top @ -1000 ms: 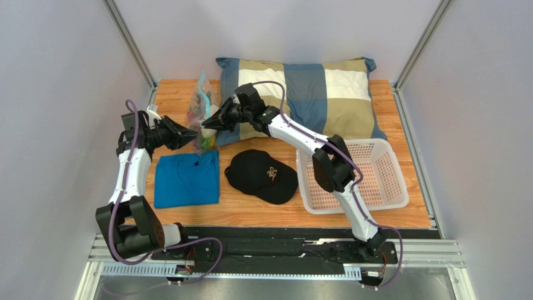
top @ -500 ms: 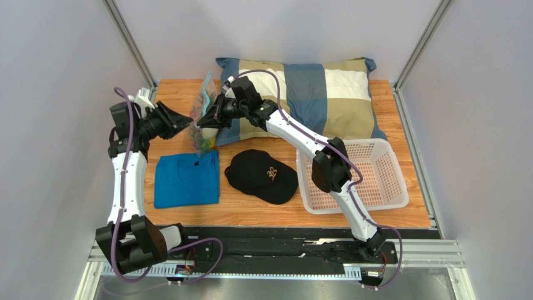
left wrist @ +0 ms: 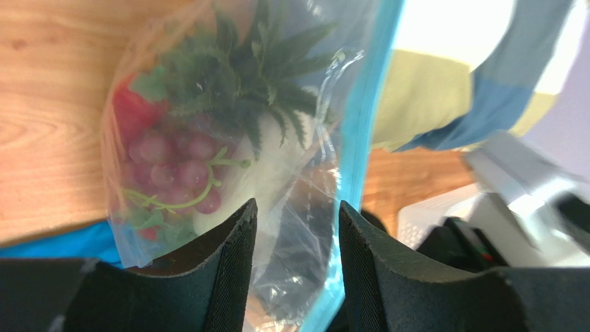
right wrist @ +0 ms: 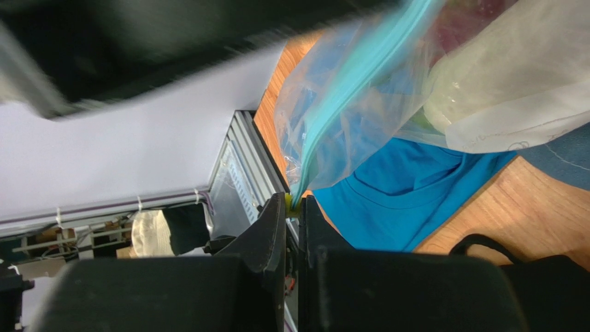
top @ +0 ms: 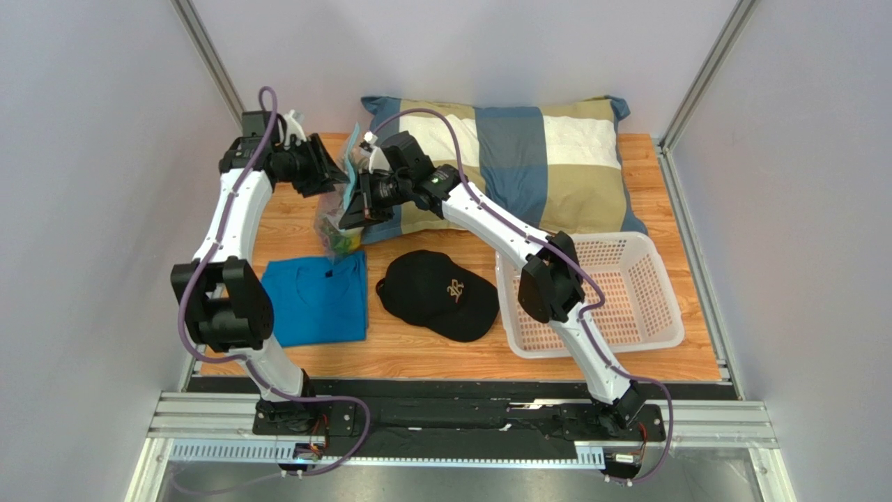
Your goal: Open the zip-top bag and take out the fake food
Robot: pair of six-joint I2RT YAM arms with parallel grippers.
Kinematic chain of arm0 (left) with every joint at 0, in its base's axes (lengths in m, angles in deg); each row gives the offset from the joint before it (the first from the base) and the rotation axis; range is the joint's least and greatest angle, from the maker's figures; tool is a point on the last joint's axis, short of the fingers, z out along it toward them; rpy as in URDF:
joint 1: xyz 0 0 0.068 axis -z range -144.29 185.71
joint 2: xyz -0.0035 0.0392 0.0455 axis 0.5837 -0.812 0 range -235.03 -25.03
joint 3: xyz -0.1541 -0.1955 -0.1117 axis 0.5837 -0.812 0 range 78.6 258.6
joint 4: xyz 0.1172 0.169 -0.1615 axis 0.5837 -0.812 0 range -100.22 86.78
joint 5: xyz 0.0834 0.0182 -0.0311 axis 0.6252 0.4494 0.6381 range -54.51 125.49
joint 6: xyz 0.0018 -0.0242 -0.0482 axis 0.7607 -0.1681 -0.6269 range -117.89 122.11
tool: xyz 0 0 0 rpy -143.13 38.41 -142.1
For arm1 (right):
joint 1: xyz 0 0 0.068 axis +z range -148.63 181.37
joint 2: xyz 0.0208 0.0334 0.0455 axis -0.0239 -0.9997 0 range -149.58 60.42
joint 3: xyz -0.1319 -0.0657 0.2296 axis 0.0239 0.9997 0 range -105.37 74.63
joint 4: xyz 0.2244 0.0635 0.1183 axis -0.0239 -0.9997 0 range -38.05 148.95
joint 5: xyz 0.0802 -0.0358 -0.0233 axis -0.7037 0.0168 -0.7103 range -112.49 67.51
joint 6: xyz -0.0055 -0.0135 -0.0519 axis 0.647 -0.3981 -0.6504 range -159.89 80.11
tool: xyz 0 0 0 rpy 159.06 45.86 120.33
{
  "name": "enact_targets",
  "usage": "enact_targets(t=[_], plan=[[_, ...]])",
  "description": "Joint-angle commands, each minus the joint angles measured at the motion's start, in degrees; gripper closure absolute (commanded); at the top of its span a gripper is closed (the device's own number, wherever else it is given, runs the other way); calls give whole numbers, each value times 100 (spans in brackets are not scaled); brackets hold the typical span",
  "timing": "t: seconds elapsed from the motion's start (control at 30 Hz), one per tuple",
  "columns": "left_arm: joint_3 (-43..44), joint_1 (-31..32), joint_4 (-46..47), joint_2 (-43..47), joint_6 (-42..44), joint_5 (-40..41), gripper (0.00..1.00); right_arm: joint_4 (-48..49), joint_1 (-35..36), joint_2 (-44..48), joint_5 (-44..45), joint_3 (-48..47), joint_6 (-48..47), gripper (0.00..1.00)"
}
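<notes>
My right jaws are pressed together, pinching the teal zip strip (right wrist: pixel 370 79) at the mouth of the zip-top bag (right wrist: pixel 315 117). My left jaws stand spread, with the bag's clear film in the gap between them; I cannot tell whether either pad touches it.

The bag holds the fake food (left wrist: pixel 208 159): dark red grapes (left wrist: pixel 176 166), green pineapple leaves (left wrist: pixel 256 62) above them, a red piece (left wrist: pixel 128 111) at eleven o'clock of the grapes, and a cream-white vegetable (left wrist: pixel 277 173) at three o'clock.

From above, the bag sits at ten o'clock on the table (top: pixel 419 356), against the left corner of the pillow (top: pixel 523 157). The blue shirt (top: pixel 314 301) lies at six o'clock of it, the black cap (top: pixel 435 293) at five, and the white basket (top: pixel 628 293) at four.
</notes>
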Motion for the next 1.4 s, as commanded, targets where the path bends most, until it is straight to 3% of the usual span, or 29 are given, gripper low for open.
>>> enact_targets(t=[0.0,0.13,0.3,0.33,0.37,0.5,0.73,0.83,0.93,0.97,1.0,1.1,1.17,1.23,1.27,1.33,1.37], plan=[[508,302,-563,-100,456,552,46,-103,-23,-37,-208,-260,-523,100],[1052,567,-896,-319,693,1439,44,-95,-40,-37,-244,-251,-541,100],[1230,831,-977,-356,614,1388,43,-77,-49,-10,-332,-251,-541,100],[1168,848,-793,-320,588,1352,8,-68,-49,-2,-332,-242,-558,100],[1141,918,-756,-303,570,1396,5,-77,-40,-1,-332,-251,-558,100],[1527,1094,-1124,-697,509,2282,3,-33,-67,25,-349,-260,-524,100],[2019,1094,-1152,-1207,298,2222,4,-7,-67,148,-393,-93,-549,100],[2265,1094,-1195,-1479,193,2222,13,-24,-67,305,-341,109,-768,100],[2642,1077,-1440,-1743,218,2257,53,-103,-128,446,-261,241,-979,100],[2731,1077,-1511,-1770,219,2301,89,-269,-163,473,-166,250,-1224,100],[2793,1077,-1590,-1788,219,2380,99,-349,-198,517,-95,259,-1331,100],[2916,1077,-1897,-1665,132,2782,100,-534,-487,605,212,294,-1884,100],[2768,1042,-2231,-1385,-368,3256,100,-552,-594,579,440,75,-2122,97],[2305,972,-2320,-965,-964,3707,100,-386,-673,535,556,-92,-2316,76],[2136,919,-2320,-831,-1211,3768,100,-71,-673,526,634,-67,-2360,48],[1698,683,-2251,-533,-1878,3490,100,316,-673,631,661,161,-2343,26],[1591,629,-2233,-487,-2082,3305,100,736,-664,718,644,606,-2299,22]])
